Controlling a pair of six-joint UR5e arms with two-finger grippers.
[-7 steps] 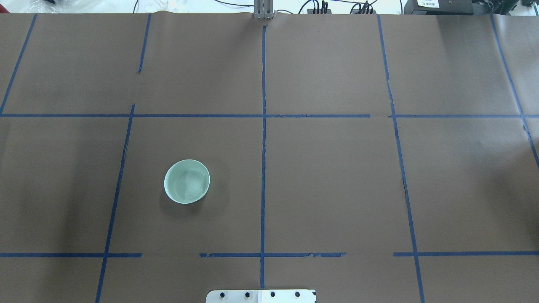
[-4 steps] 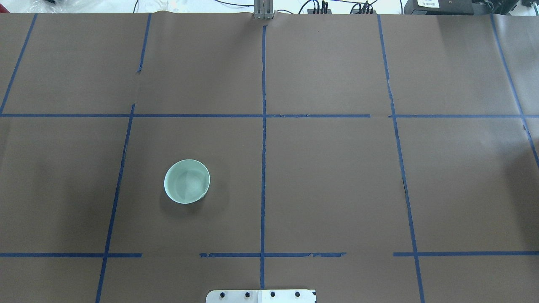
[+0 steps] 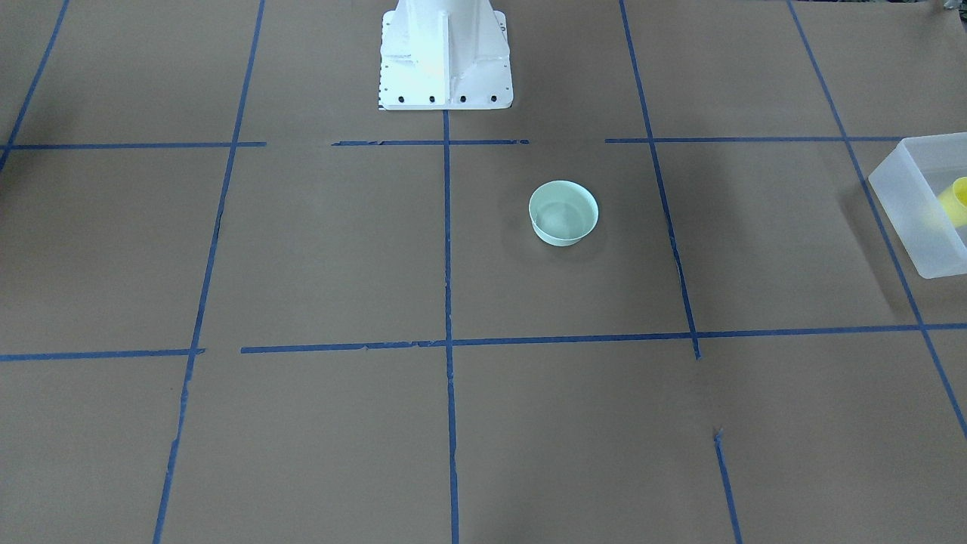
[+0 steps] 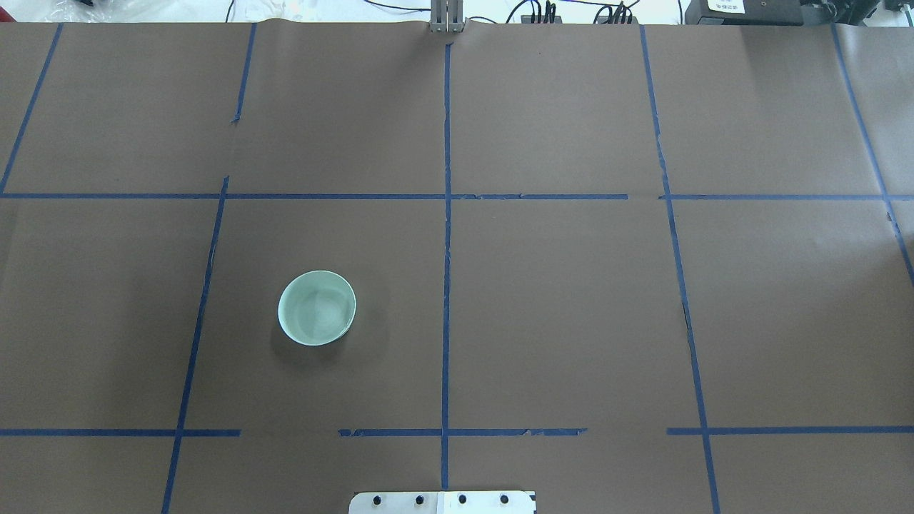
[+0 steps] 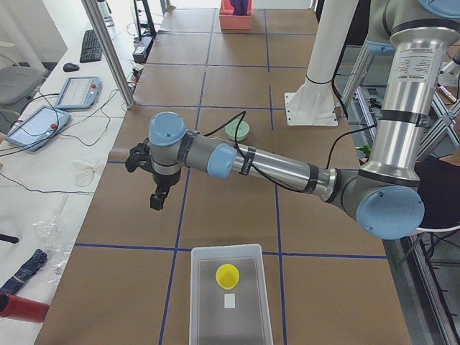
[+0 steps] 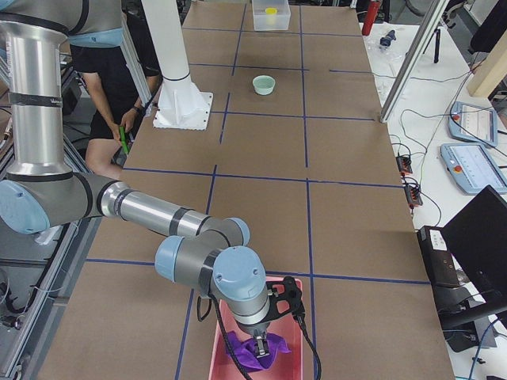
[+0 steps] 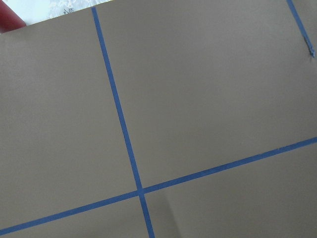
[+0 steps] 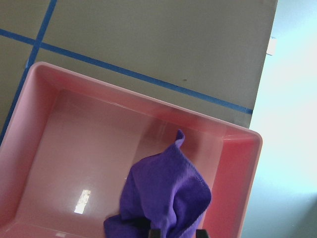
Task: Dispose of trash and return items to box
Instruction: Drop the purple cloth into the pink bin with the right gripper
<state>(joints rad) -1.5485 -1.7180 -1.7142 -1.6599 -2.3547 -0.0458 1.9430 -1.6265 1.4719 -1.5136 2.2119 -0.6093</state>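
The yellow cup stands inside the frosted box at the table's left end. It also shows in the front-facing view, inside the box. My left gripper hovers over bare table a little beyond the box; I cannot tell if it is open or shut. My right gripper is shut on a purple cloth and holds it over a pink bin at the table's right end. The exterior right view shows this gripper too.
A pale green bowl stands upright on the brown paper, left of the middle, near the white robot base. A small white piece lies in the box beside the cup. Blue tape lines grid the table.
In the overhead view the bowl stays where it was. A faint shadow at the table's left side has faded.
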